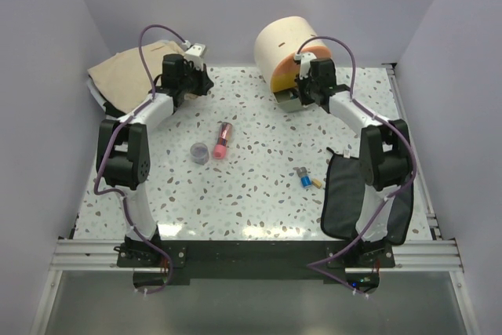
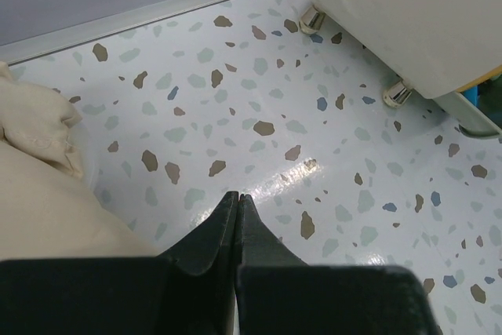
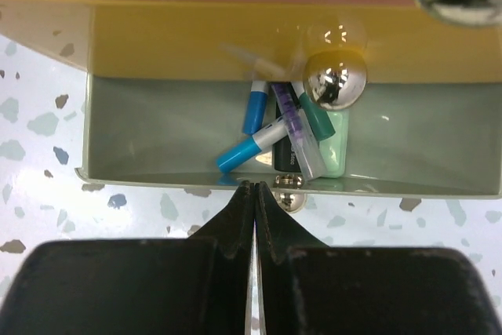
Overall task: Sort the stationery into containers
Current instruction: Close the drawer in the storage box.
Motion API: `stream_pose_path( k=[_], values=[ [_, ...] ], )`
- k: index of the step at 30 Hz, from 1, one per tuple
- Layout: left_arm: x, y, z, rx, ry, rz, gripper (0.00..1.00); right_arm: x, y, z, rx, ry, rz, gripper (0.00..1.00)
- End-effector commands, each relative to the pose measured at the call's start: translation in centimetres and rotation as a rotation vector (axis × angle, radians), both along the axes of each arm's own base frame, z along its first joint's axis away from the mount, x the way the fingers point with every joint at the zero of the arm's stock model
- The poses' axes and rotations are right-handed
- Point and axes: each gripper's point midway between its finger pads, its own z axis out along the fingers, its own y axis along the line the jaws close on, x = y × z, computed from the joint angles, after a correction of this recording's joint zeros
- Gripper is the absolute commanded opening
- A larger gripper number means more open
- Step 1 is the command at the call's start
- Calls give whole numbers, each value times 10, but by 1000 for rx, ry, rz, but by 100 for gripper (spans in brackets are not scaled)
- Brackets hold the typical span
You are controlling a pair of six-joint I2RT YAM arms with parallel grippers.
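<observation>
The cream cylindrical box (image 1: 284,41) stands at the back, its grey-green drawer (image 1: 284,76) pulled out. My right gripper (image 1: 302,96) is shut and empty, with its tips (image 3: 256,187) at the drawer's near wall (image 3: 157,182), beside a small gold knob (image 3: 288,200). Inside the drawer lie blue-capped pens (image 3: 240,155), a green-capped pen (image 3: 316,119) and a black marker (image 3: 284,154). My left gripper (image 1: 205,82) is shut and empty over bare table (image 2: 238,195). A pink tube (image 1: 222,140), a grey round pot (image 1: 201,152) and small blue and yellow pieces (image 1: 308,180) lie mid-table. The black pouch (image 1: 349,194) lies under my right arm.
A beige cloth bag (image 1: 125,76) lies at the back left, also in the left wrist view (image 2: 39,186). The box's gold feet (image 2: 312,20) show at the upper right of that view. A large shiny knob (image 3: 335,81) hangs over the drawer. Walls close in the back and both sides.
</observation>
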Motion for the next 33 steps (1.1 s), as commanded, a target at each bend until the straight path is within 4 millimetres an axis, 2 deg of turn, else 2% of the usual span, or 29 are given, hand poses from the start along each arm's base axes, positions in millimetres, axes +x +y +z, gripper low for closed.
stream_pose_path(
  k=[1,8,12,13,17,19,20,22,23,25,28,30,33],
  values=[
    [2,0,29,21,-78,-6,0,33,21,22,56,-136,-1,0],
    [0,1,28,42,-81,-2,0,38,26,27,70,-169,-1,0],
    [-1,0,26,44,-79,-6,0,35,28,41,69,-232,14,0],
    [-1,-1,27,43,-80,-7,0,31,34,50,76,-284,34,0],
    [0,-7,28,42,-83,-18,0,20,50,52,35,-345,115,0],
    [-1,-8,29,44,-83,-20,0,14,53,51,14,-338,147,0],
    [-1,-8,32,48,-92,-24,0,10,53,63,17,-360,160,0],
    [-2,-7,33,60,-97,-23,0,-4,55,60,2,-361,219,0],
    [-2,-6,33,63,-96,-19,0,-10,55,68,1,-378,235,0],
    [-3,-5,30,70,-90,-17,0,-21,55,58,-28,-373,284,0],
    [-4,-5,27,69,-84,-14,0,-26,56,48,-64,-369,309,0],
    [-4,-5,28,68,-86,-14,0,-22,53,38,-85,-357,283,0],
    [-5,-6,27,73,-82,-13,0,-9,48,36,-125,-373,244,0]
  ],
)
